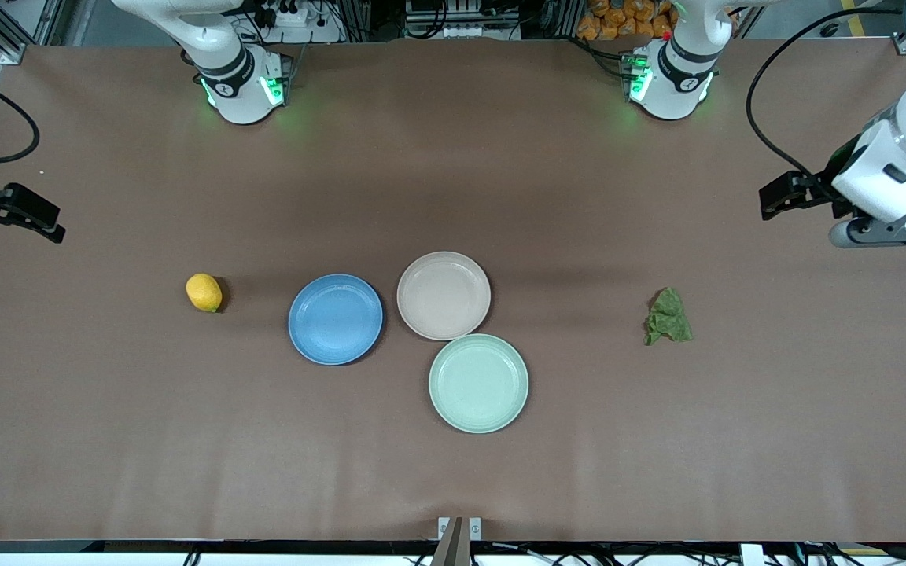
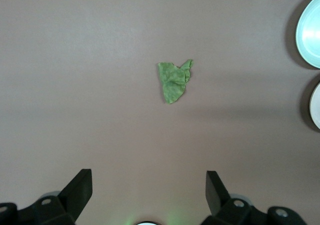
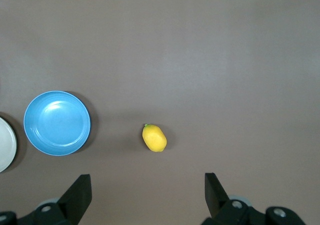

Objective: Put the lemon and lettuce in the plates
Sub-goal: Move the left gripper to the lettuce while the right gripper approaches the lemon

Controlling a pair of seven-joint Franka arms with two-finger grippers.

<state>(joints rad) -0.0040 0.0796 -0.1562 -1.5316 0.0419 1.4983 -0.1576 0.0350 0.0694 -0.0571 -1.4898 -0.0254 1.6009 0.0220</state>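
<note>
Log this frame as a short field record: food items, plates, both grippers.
lemon: on table, toward right arm's end, beside blue plate
lettuce: on table, toward left arm's end
beige plate: empty
mint plate: empty, nearest the front camera
left gripper: open, above table by lettuce
right gripper: open, above table by lemon

Brown table [image 1: 453,157] carries lemon [image 1: 204,292], lettuce [image 1: 668,317], three plates [image 1: 335,318].

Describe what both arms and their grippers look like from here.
Both arms are glossy white with black joint bands and green lights on their bases. The left gripper and right gripper are black with flat angular fingers. Black cables loop along each arm.
</note>
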